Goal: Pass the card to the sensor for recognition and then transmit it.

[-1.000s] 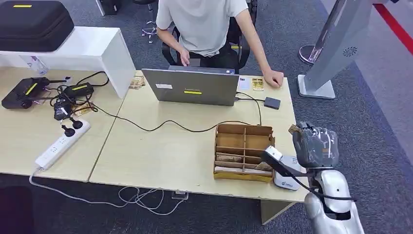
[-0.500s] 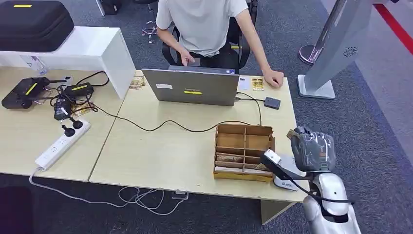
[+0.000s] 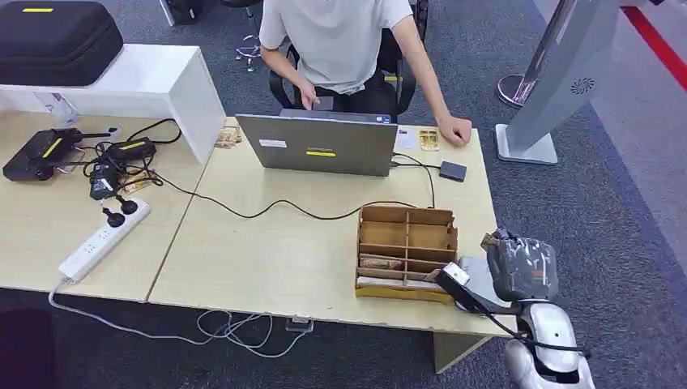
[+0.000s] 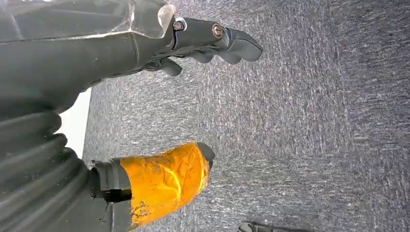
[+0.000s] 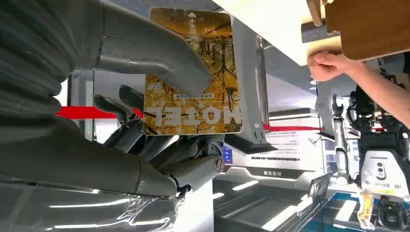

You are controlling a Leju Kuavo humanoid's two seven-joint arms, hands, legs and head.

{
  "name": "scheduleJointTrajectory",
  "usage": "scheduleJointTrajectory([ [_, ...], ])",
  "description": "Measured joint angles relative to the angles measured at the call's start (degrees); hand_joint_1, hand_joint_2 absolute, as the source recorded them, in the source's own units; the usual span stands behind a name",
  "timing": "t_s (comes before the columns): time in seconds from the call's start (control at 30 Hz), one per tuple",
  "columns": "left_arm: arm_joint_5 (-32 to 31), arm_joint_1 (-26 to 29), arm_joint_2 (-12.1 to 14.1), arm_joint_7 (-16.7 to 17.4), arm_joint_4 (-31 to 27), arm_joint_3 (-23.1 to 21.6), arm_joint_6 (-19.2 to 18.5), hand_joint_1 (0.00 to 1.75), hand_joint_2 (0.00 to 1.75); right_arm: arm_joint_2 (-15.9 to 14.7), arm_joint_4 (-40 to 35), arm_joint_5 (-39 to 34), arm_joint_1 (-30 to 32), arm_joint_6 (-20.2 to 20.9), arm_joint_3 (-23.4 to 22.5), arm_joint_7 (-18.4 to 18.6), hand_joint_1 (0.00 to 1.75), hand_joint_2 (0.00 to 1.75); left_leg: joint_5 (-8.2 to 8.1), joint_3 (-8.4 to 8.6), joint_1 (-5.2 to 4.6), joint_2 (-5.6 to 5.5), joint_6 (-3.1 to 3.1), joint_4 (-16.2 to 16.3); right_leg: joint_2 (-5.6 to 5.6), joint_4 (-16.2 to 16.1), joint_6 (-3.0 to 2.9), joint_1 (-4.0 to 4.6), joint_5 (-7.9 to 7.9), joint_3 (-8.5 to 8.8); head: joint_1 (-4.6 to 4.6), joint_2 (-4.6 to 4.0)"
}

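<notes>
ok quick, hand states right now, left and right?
Left hand: open, fingers apart over the carpet, holding nothing.
Right hand: holding the card, thumb pressed on its face, fingers behind it.

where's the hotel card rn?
Held in the right hand, thumb pressed on the hotel card; in the head view that hand is off the table's right edge, beside the wooden organizer.

Office corner with pale wood desks on grey carpet

Two light wood tabletops (image 3: 267, 243) stand side by side on speckled grey carpet (image 3: 599, 211). A white shelf unit (image 3: 154, 85) sits on the left one, carrying a black case (image 3: 57, 40). A grey kiosk stand (image 3: 559, 81) rises at the right, near a red floor stripe (image 3: 660, 40).
</notes>
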Motion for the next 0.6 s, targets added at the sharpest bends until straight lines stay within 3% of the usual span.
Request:
scheduleJointTrajectory([
  [0.6,-1.0,-0.1,0.0,0.1,0.0,0.1,0.4,0.0,1.75,1.4,1.6,1.1,1.5,0.2,-0.3,-0.5,1.75,1.75,0.0,-0.01,0.0,0.0,0.0,0.0,0.0,0.0,0.0,0.0,0.0,0.0,0.0,0.0],
])
